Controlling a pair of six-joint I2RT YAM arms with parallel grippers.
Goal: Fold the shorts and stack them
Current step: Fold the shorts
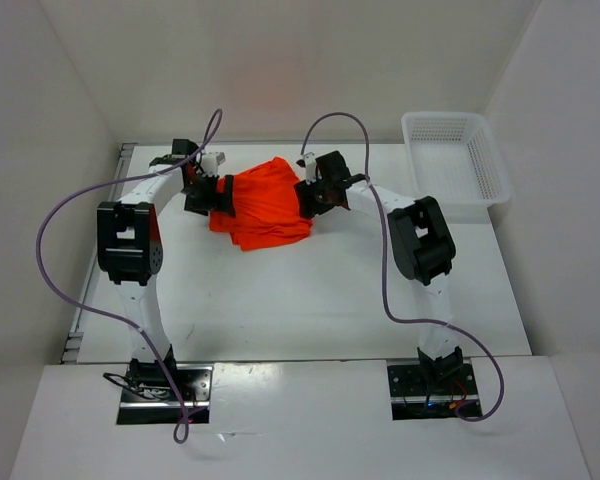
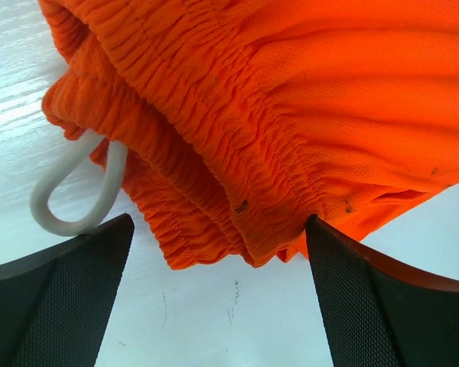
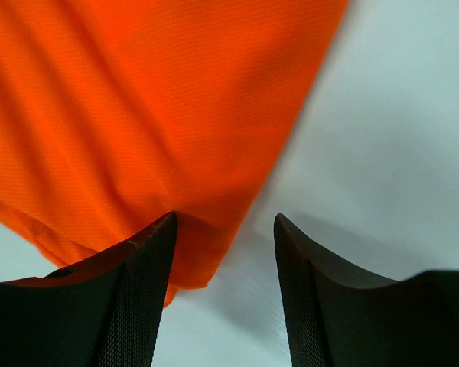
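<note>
White tabletop lies under both arms. The left gripper is spread wide, with the shorts' waistband and white drawstring loop just ahead. The right gripper is likewise apart at the shorts' opposite edge, and a white mesh basket sits well right of them.

One pair of orange-red shorts is being counted near the far edge of the tabletop, with one white drawstring loop on it. One white mesh basket is being counted at the far right corner. Two arms are being counted, the left arm and the right arm, along with two purple cables.
</note>
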